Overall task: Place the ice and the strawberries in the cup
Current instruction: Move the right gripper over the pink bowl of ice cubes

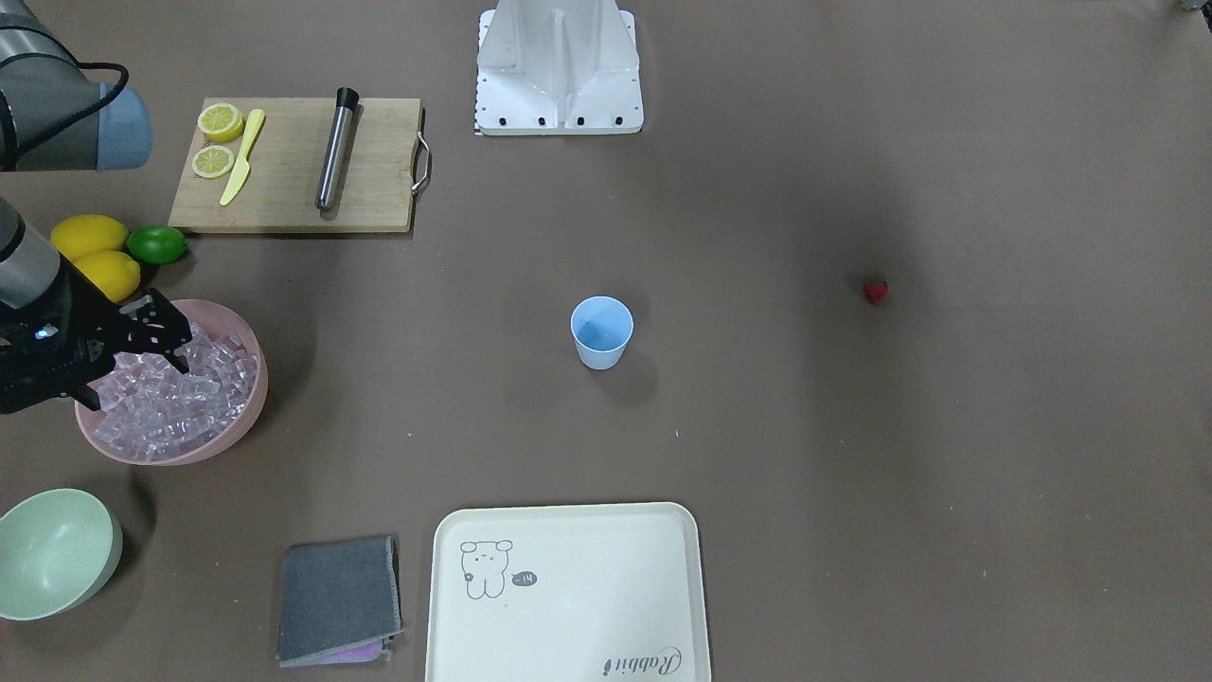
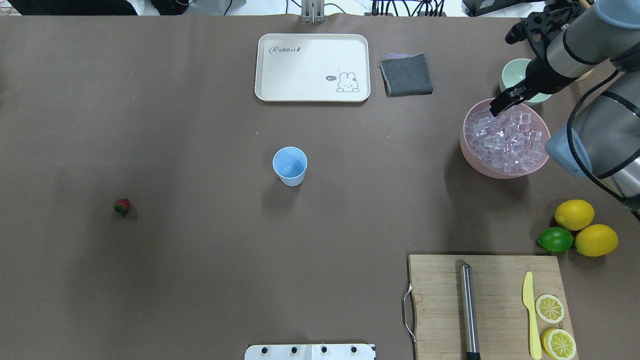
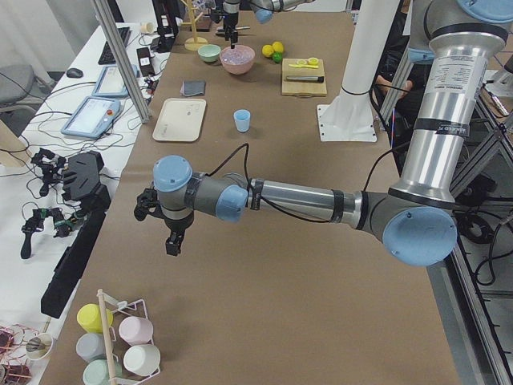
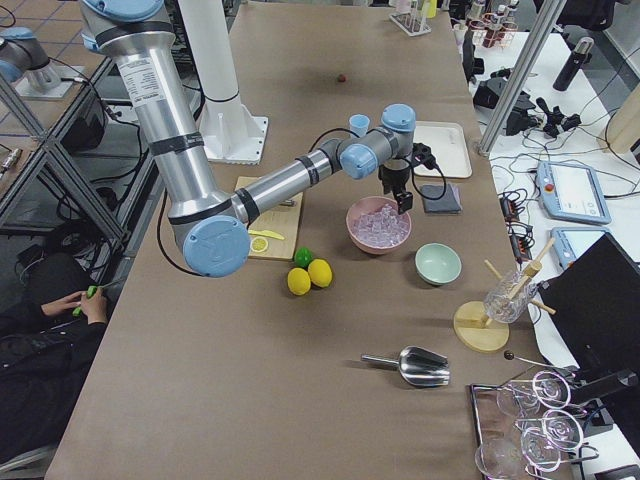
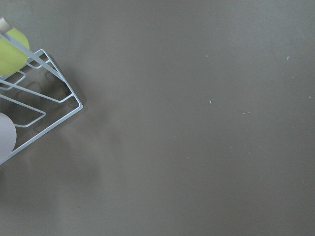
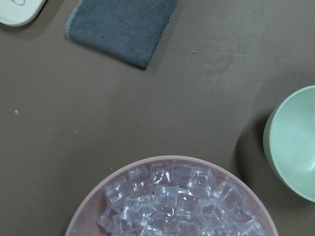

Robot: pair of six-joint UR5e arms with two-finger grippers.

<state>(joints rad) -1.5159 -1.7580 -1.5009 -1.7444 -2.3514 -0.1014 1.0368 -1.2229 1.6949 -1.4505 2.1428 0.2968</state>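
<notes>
The light-blue cup (image 2: 290, 166) stands upright and empty mid-table, also in the front view (image 1: 601, 332). One red strawberry (image 2: 122, 206) lies alone on the table on the left-arm side, far from both grippers. The ice (image 2: 507, 140) fills the large pink bowl (image 2: 467, 150). My right gripper (image 2: 497, 107) hangs just above the ice at the bowl's far rim, looks open and holds nothing; its wrist view shows ice (image 6: 172, 196) but no fingers. My left gripper (image 3: 172, 245) shows only in the left side view, over bare table; I cannot tell whether it is open or shut.
A pale green bowl (image 2: 515, 75) sits right behind the pink bowl. A grey cloth (image 2: 406, 74) and a white tray (image 2: 312, 67) lie at the far edge. Lemons and a lime (image 2: 575, 230) and a cutting board (image 2: 495, 300) with muddler, knife and lemon halves are near me. A wire cup rack (image 5: 39, 98) is by the left gripper.
</notes>
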